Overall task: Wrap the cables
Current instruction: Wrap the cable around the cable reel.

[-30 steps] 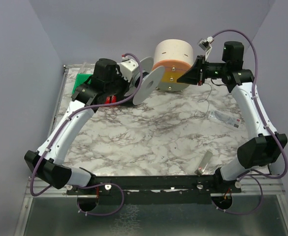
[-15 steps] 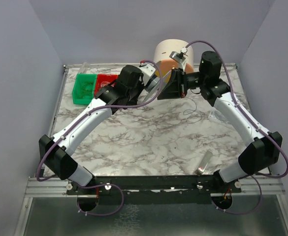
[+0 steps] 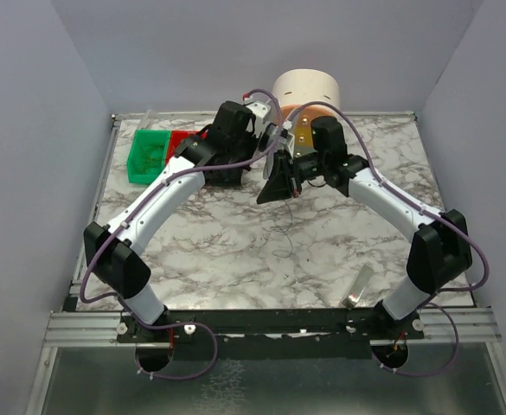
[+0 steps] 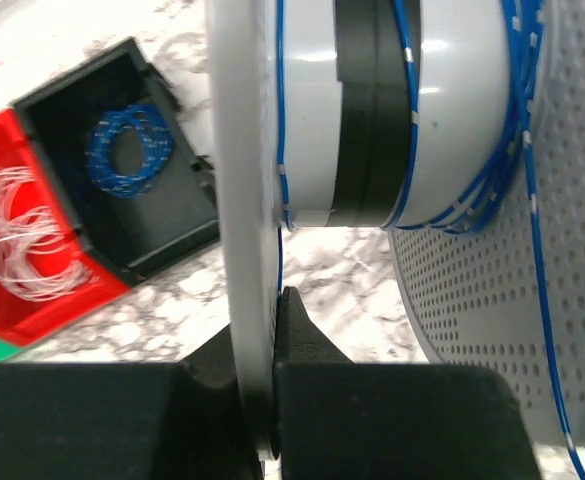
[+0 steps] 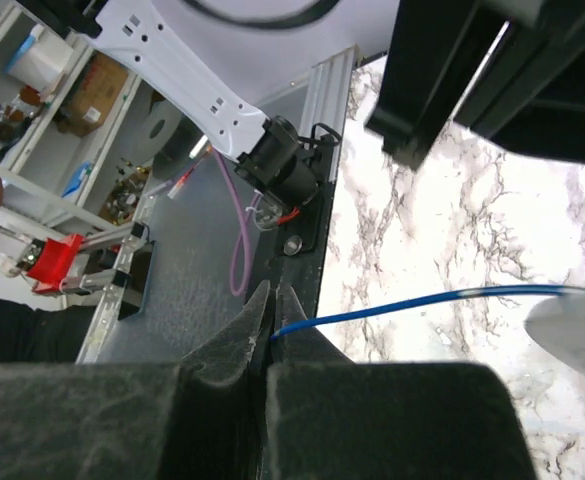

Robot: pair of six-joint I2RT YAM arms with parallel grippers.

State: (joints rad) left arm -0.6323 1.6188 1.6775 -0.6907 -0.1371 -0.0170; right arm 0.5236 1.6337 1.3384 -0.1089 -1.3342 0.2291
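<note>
- The step in hand, as I judge it, is winding the cable (image 5: 402,307) onto the spool (image 4: 372,100). Several blue turns already sit on the spool's hub.
- The left end effector (image 4: 259,340) is clamped tight on the spool's white flange and holds it over the worktop (image 3: 235,251).
- The right end effector (image 5: 272,310), just beside the spool, is pinched fully closed on the thin blue cable. The cable runs taut from its tips toward the spool, and a loose tail lies on the worktop nearer than the spool.
- The next move, I judge, calls for carrying the strand round the hub under steady tension (slack would let turns slip off).
- Count: one spool, one cable. Left of the spool stand three bins: the green bin (image 3: 136,164), the red bin (image 3: 183,143) and the black bin (image 4: 187,210).
- The black bin holds one blue coil (image 4: 97,155). The red bin holds white coils (image 4: 12,250), their number unclear.
</note>
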